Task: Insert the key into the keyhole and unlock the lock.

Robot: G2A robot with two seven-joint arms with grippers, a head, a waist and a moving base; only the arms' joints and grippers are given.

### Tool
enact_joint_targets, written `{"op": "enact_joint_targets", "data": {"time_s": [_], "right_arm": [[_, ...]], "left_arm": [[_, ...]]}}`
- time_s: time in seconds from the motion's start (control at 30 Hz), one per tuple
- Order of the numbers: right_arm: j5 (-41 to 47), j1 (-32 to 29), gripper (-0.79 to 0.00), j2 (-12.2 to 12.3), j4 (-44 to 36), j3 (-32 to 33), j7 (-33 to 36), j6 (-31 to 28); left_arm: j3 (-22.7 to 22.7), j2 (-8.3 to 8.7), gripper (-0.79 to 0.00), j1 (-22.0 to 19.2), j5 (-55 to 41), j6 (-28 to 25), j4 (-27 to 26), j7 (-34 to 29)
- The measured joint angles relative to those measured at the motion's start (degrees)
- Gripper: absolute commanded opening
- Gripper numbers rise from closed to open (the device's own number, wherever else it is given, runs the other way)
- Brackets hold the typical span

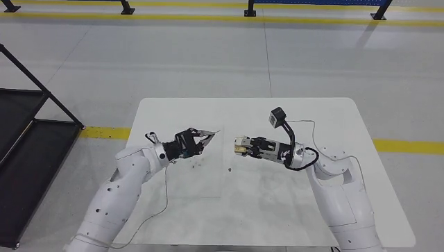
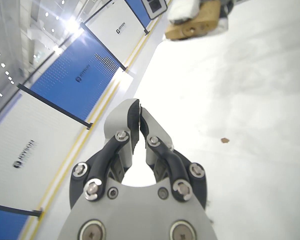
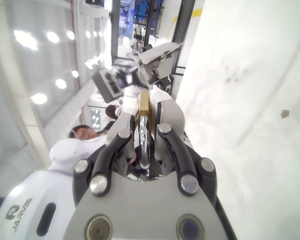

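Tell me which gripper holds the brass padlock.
The right gripper: it is clamped on the brass-coloured metal padlock. The left gripper is pinched shut, with no padlock in it.

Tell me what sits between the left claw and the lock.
Nothing solid: the top view shows an open gap over bare table between the left claw, key jutting out, and the lock. A small speck lies off that line.

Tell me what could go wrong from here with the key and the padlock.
The left gripper pinches the key only at the tips of its fingers, so it may pivot or slip when pushed. The padlock is held in mid-air by the right gripper, apart from the key; an off-centre push could miss the keyhole and twist the padlock.
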Motion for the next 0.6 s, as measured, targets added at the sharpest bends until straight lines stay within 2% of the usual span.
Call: {"op": "enact_joint_targets", "data": {"time_s": [0.1,0.2,0.3,0.47,0.6], "right_arm": [[0.0,0.0,-0.785,0.0,0.0,0.0,0.0,0.0],[0.0,0.0,-0.785,0.0,0.0,0.0,0.0,0.0],[0.0,0.0,-0.785,0.0,0.0,0.0,0.0,0.0],[0.0,0.0,-0.785,0.0,0.0,0.0,0.0,0.0],[0.0,0.0,-0.785,0.0,0.0,0.0,0.0,0.0]], "left_arm": [[1.2,0.79,-0.785,-0.7,12.9,11.5,2.2,7.2],[1.9,1.29,-0.785,-1.7,21.5,21.5,4.5,12.8],[2.1,1.83,-0.785,-2.5,27.6,29.0,5.6,17.6],[1.6,2.46,-0.785,-2.6,32.5,36.3,4.5,20.1],[1.6,2.57,-0.785,-2.4,32.9,36.1,4.2,19.7]]}}
